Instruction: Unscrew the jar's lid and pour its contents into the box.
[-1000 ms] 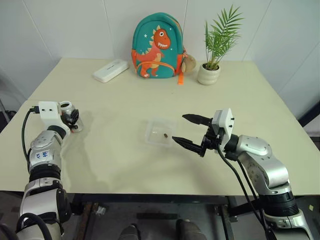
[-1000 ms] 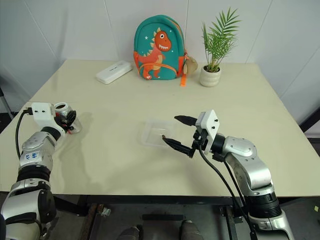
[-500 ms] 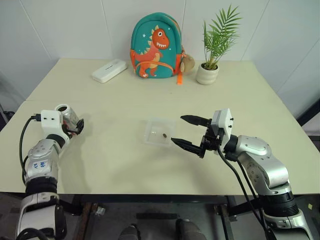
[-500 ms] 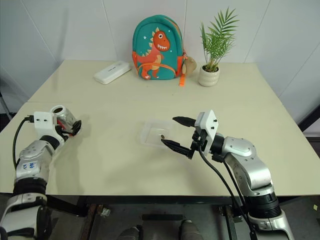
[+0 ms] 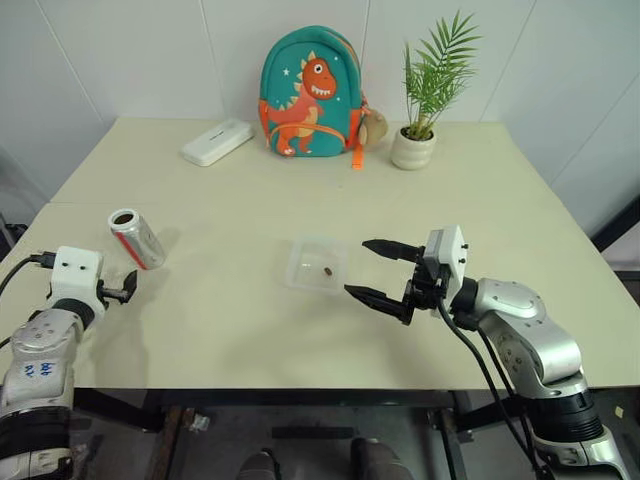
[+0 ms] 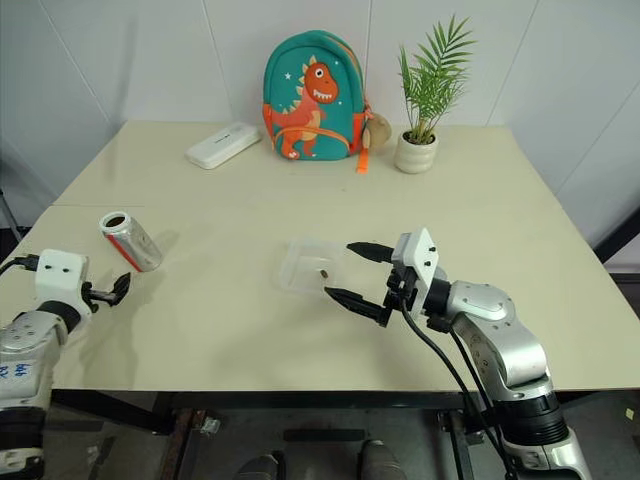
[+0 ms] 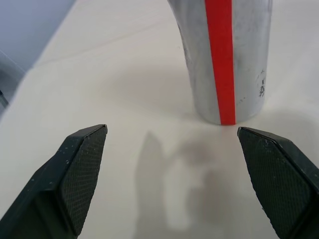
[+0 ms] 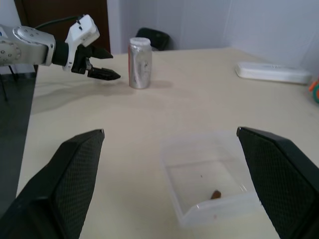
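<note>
The left gripper (image 5: 128, 291) has been drawn back from the jar (image 5: 136, 239) since the earlier frame, with its fingers now spread and nothing held, just short of the jar, which is left standing uncapped on the table (image 5: 230, 330). The right gripper (image 5: 382, 271) is held unchanged, fingers spread wide, just right of the box (image 5: 318, 264), well right of the jar, with the contents (image 5: 326, 270) lying inside. The white case (image 5: 217, 141), backpack (image 5: 309, 92) and plant (image 5: 430, 90) stand far beyond the jar.

Jar (image 7: 224, 55) cut off above (left wrist view).
</note>
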